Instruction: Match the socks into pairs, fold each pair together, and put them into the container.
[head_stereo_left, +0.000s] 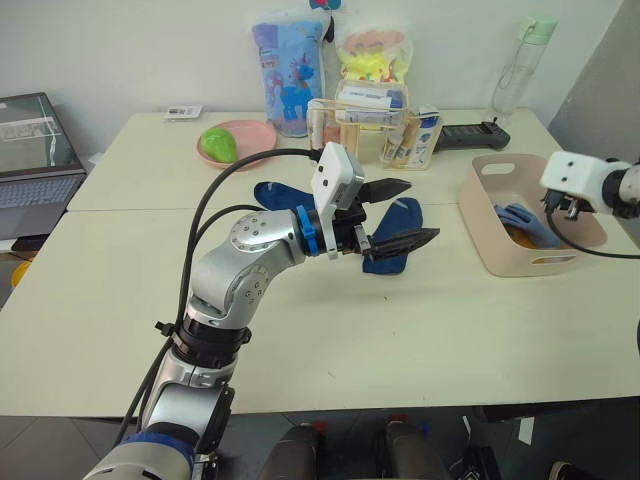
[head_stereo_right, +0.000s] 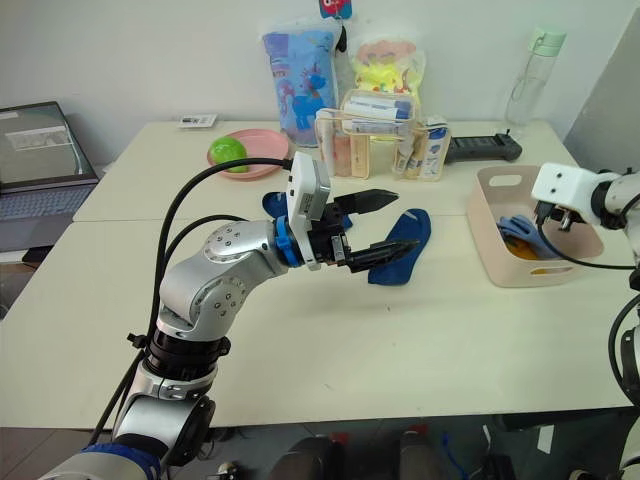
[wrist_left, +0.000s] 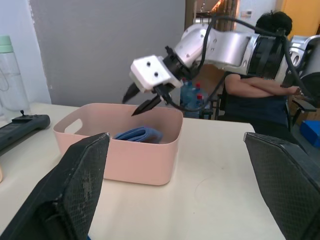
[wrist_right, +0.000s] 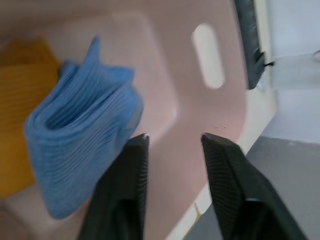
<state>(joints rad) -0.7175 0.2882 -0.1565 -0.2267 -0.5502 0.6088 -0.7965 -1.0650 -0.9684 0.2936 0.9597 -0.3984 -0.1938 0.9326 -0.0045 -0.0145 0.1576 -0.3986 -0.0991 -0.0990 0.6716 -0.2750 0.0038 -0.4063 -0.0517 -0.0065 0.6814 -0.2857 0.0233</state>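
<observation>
Left eye view shows the left pincer, fingers spread and empty, above two navy socks on the tabletop, while the right pincer, fingers apart, hangs over the pink container holding light blue socks and yellow socks.

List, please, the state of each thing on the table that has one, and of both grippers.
Left gripper: open, empty, above the navy socks.
Right gripper: open, empty, over the container.
Navy socks: flat on table, unfolded.
Light blue pair: folded, inside container.
Yellow pair: in container, beneath the blue.
Container: upright.
Laptop: open.
</observation>
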